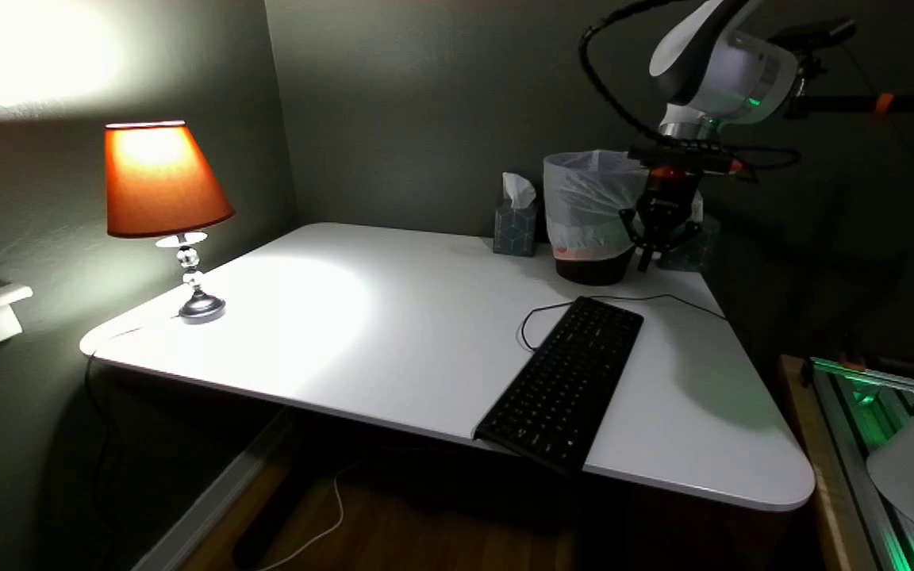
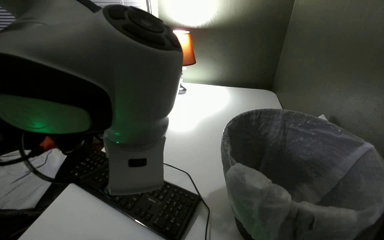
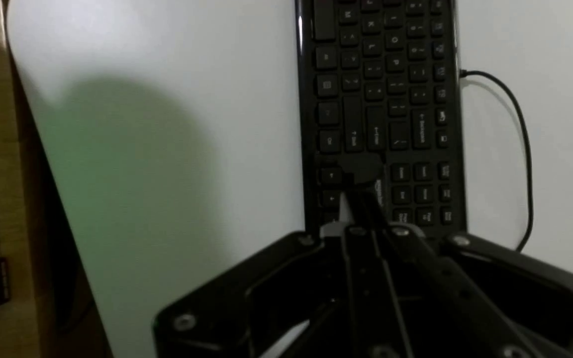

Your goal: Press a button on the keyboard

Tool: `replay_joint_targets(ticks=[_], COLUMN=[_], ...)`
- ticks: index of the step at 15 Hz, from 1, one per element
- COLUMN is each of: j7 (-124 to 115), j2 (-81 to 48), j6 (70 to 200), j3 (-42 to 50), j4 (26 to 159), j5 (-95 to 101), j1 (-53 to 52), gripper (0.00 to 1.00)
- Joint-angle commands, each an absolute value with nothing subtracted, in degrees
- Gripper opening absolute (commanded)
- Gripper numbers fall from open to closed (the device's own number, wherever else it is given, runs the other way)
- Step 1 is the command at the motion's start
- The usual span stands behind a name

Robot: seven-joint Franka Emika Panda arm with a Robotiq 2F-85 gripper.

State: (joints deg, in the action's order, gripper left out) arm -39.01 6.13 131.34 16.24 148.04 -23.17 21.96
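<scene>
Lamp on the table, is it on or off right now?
On: in both exterior views the lamp has a glowing orange shade, and bright light falls on the wall and white tabletop.

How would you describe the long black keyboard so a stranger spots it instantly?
In an exterior view, find the big white desk with rounded corners, then the round dark bin lined with translucent white plastic on it. Nearer the camera lies the long, flat, rectangular black keyboard, one end reaching the desk's edge. Unlike the upright bin, it bears rows of dark keys.
</scene>
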Motion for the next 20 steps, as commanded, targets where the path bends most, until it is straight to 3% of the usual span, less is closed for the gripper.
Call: replay_joint_targets(ticks=[1,20], j7=[-37.01,-29.66], j2=[1.53,-11.54], j6=[133.72,140.24], j3=[17.41,19.53], j4=[146.2,142.49], j5=[-21.91,-21.93], j1=[21.46,21.47], gripper=[0.0,0.0])
